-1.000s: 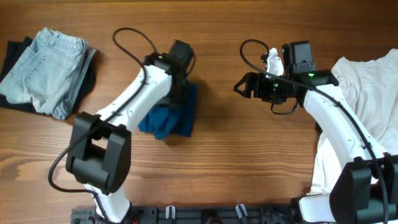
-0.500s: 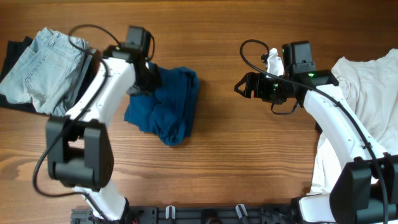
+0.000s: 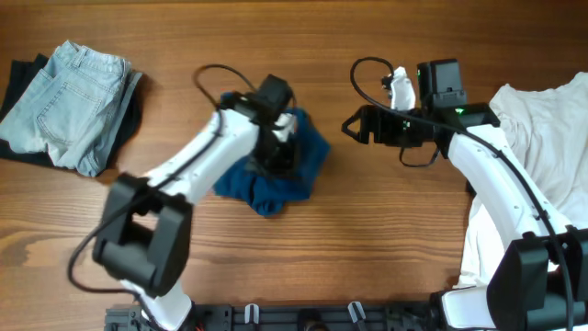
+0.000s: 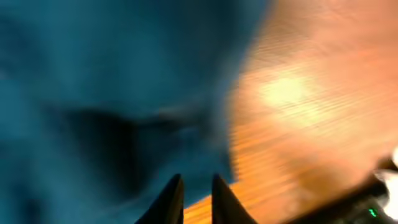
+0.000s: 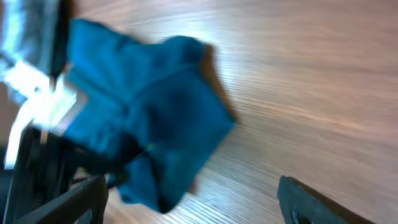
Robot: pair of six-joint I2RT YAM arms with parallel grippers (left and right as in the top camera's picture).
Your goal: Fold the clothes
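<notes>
Camera overhead: blue garment (image 3: 266, 188) bunched mid-table under left gripper (image 3: 280, 154), right gripper (image 3: 354, 127) apart at right; left wrist: jaws almost pressed together, cloth between them unclear in blur; right wrist: jaws spread, empty; one-handed dragging may crumple it, not fold.

counter (image 3: 367, 239): was brown wood with plain grain, smooth, with a soft sheen
blue garment (image 3: 266, 179): looked like soft matt cloth, rumpled
jeans (image 3: 73, 92): were pale, faded denim, matt
white garment (image 3: 542, 129): was matt cloth, creased
left arm (image 3: 197, 156), right arm (image 3: 501, 179): had smooth, faintly glossy white plastic shells and black joints
</notes>
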